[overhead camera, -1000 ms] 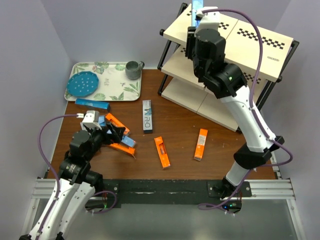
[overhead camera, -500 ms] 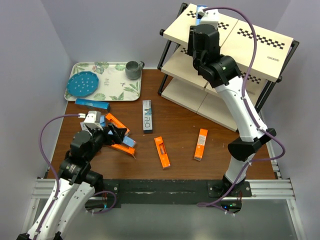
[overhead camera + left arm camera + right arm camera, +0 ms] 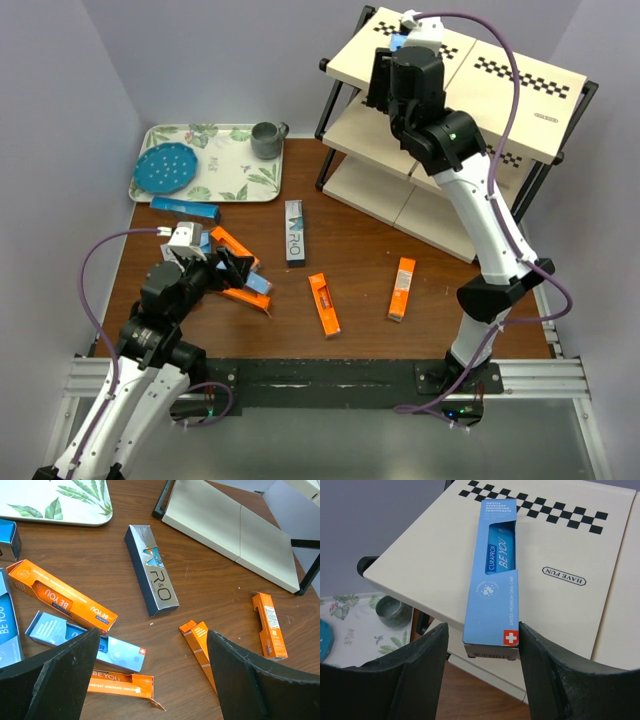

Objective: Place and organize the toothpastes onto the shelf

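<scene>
A light blue toothpaste box [image 3: 495, 580] lies on the top board [image 3: 420, 565] of the shelf [image 3: 480, 90], its near end slightly over the front edge. My right gripper [image 3: 482, 630] is open around that end; the left finger stands apart from it and the right finger is against its edge. Only a bit of the box [image 3: 398, 42] shows from above. My left gripper [image 3: 152, 640] is open and empty above the table. Below it lie a grey-and-teal box [image 3: 151, 570], orange boxes [image 3: 62, 596] [image 3: 270, 625] and a light blue box [image 3: 85, 642].
A leaf-patterned tray [image 3: 240, 180] at the back left holds a blue plate [image 3: 165, 168] and a grey cup [image 3: 268, 140]. Another blue box [image 3: 185, 208] lies in front of the tray. Two orange boxes [image 3: 323, 303] [image 3: 401, 288] lie mid-table.
My right gripper has brought the light blue box from upright above the shelf down onto the top board, where it now lies. The left arm has not moved.
</scene>
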`<control>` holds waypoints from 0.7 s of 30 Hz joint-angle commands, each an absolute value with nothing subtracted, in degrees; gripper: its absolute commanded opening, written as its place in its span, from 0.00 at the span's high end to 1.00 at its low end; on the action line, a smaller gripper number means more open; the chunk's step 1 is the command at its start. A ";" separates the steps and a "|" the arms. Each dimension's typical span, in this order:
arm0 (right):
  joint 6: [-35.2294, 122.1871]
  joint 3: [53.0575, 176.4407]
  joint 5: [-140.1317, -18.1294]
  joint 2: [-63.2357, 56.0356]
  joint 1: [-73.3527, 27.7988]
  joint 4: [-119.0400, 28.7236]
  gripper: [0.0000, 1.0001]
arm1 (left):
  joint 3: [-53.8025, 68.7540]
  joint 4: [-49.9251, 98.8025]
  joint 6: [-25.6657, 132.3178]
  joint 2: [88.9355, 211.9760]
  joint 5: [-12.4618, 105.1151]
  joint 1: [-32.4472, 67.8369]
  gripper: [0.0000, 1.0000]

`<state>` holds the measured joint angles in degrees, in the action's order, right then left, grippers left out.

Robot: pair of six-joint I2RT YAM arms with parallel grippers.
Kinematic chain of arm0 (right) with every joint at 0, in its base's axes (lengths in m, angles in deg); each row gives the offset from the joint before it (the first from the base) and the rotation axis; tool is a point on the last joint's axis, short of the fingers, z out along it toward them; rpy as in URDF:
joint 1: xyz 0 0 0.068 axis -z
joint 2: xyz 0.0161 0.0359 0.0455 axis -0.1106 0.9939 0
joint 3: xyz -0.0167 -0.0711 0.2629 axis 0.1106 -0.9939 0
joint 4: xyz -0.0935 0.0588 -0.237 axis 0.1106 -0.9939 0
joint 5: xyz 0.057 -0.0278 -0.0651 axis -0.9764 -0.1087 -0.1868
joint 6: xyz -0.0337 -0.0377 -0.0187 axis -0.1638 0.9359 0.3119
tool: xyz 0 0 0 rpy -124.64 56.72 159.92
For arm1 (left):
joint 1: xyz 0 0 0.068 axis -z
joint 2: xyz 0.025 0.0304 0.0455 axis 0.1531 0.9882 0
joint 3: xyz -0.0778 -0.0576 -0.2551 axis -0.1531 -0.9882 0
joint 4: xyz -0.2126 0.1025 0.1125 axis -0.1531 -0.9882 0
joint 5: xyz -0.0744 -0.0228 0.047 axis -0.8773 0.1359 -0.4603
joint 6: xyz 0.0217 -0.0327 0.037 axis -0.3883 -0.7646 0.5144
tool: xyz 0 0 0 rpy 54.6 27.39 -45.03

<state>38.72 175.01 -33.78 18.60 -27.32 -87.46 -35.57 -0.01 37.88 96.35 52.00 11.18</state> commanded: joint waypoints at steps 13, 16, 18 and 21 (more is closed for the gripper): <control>36.49 176.40 -40.02 17.80 -27.14 -83.85 0.46 | -35.78 1.33 37.48 96.41 51.78 11.94 0.07; 36.49 176.84 -40.99 18.68 -27.14 -83.06 0.48 | -35.78 1.24 37.48 96.23 51.95 11.94 0.07; 36.67 176.93 -41.08 19.03 -27.14 -82.36 0.49 | -35.78 1.24 37.48 96.23 51.86 11.94 0.07; 37.28 177.28 -40.90 19.64 -27.05 -81.65 0.50 | -35.78 1.33 37.48 96.14 51.95 11.94 0.07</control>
